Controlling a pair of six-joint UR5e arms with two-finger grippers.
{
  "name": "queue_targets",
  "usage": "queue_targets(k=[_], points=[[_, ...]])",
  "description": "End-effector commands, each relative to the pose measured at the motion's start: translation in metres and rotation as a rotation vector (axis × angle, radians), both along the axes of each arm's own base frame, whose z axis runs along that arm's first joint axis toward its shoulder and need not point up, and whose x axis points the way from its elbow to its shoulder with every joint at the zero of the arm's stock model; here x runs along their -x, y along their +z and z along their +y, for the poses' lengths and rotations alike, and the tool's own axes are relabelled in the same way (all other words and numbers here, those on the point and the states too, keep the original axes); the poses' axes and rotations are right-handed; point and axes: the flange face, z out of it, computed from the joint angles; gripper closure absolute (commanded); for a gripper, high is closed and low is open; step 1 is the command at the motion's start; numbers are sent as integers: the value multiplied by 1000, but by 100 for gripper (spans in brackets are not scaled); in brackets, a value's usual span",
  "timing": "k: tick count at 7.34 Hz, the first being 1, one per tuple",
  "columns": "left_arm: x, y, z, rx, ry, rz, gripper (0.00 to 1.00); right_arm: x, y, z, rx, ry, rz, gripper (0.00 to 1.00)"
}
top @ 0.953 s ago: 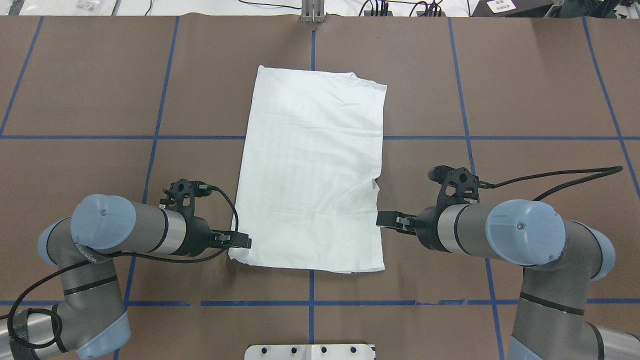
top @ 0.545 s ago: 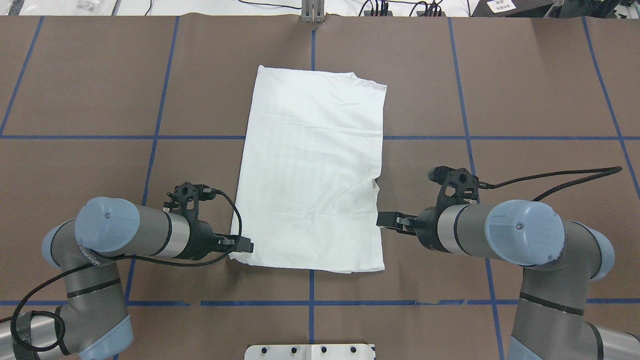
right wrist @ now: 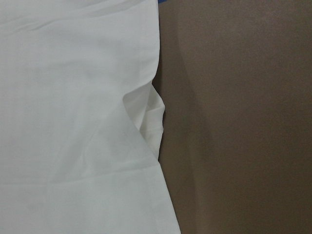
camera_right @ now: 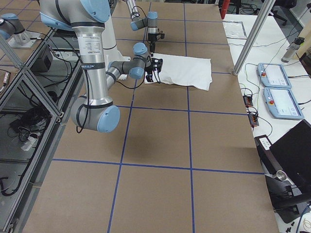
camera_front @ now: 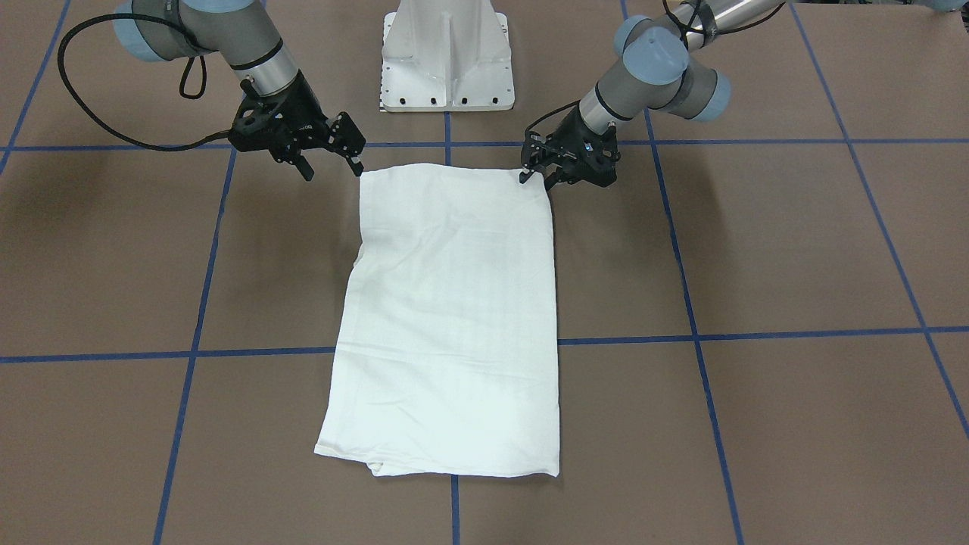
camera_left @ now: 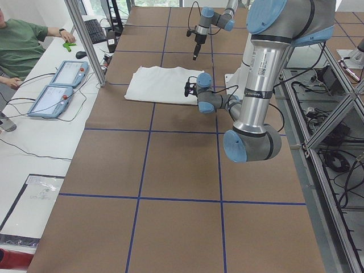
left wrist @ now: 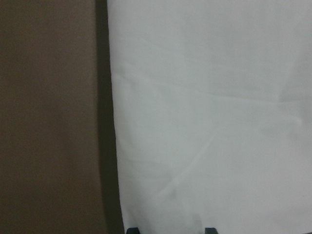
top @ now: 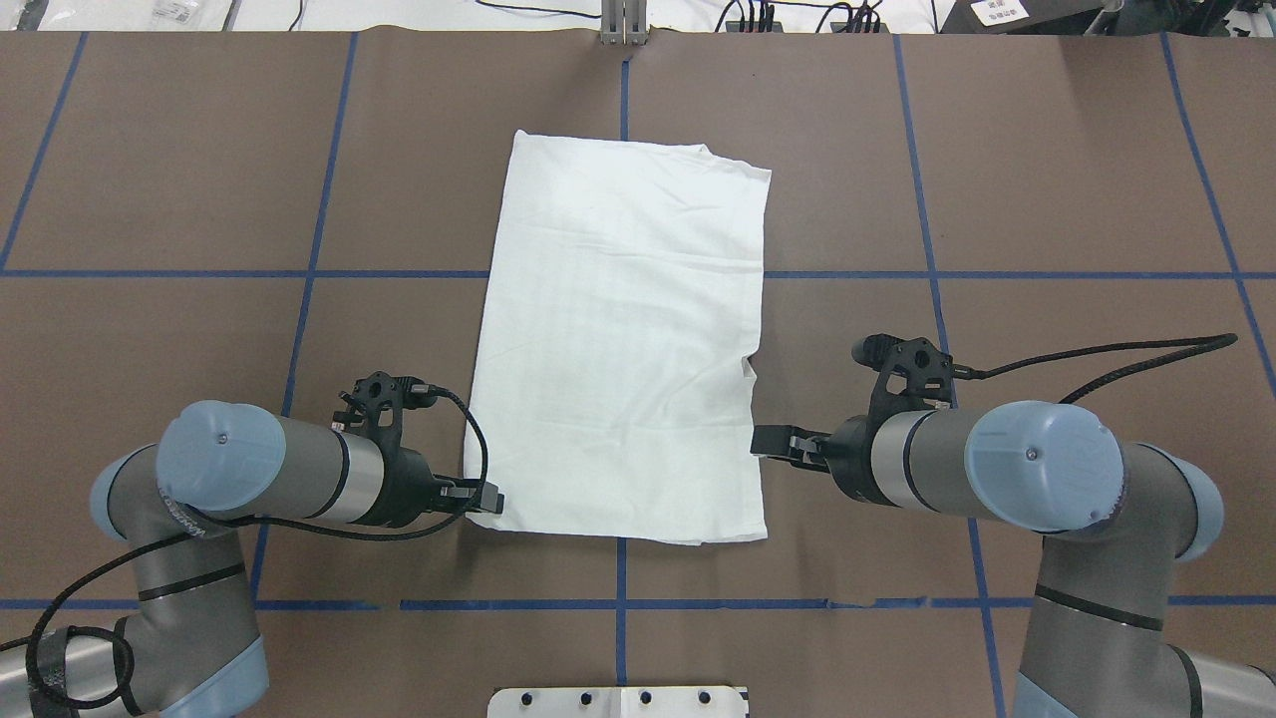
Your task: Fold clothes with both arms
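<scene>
Now, front view: white shirt [camera_front: 450, 318] lies flat and folded on the brown table [camera_front: 757, 250]; right claw [camera_front: 331, 170] wide open beside its corner, holding nothing.
Overhead view: left claw [top: 488, 498] at the shirt's near corner.
Left wrist view: left fingertips [left wrist: 131, 230] apart over the cloth, not gripping.

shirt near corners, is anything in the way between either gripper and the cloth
Nothing visible stands in the way. The left gripper sits at the shirt's near corner with its fingers apart. The right gripper is at the opposite side edge. Only bare brown table lies around them.
</scene>
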Motion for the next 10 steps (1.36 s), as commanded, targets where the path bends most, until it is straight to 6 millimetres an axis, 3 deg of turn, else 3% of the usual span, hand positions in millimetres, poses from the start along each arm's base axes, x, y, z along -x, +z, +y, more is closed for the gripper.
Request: queue_targets(k=[1,2,4,6,8,10], points=[[2,-4,1,-3,0,7,100,3,3,2,4,-3,7,0],[5,-7,1,-5,-1,13,100,3,2,2,32,10,-3,0],[7,-10,0,-8,-6,18,100,15,-5,17,265,107,-37,0],[7,-9,1,-7,-4,15,100,31,4,37,465,219,14,2],[7,-12,1,-8,-3,20,100,80,-39,64,622,303,82,4],[7,-12,1,-9,-3,21,100,124,-59,65,625,358,58,4]])
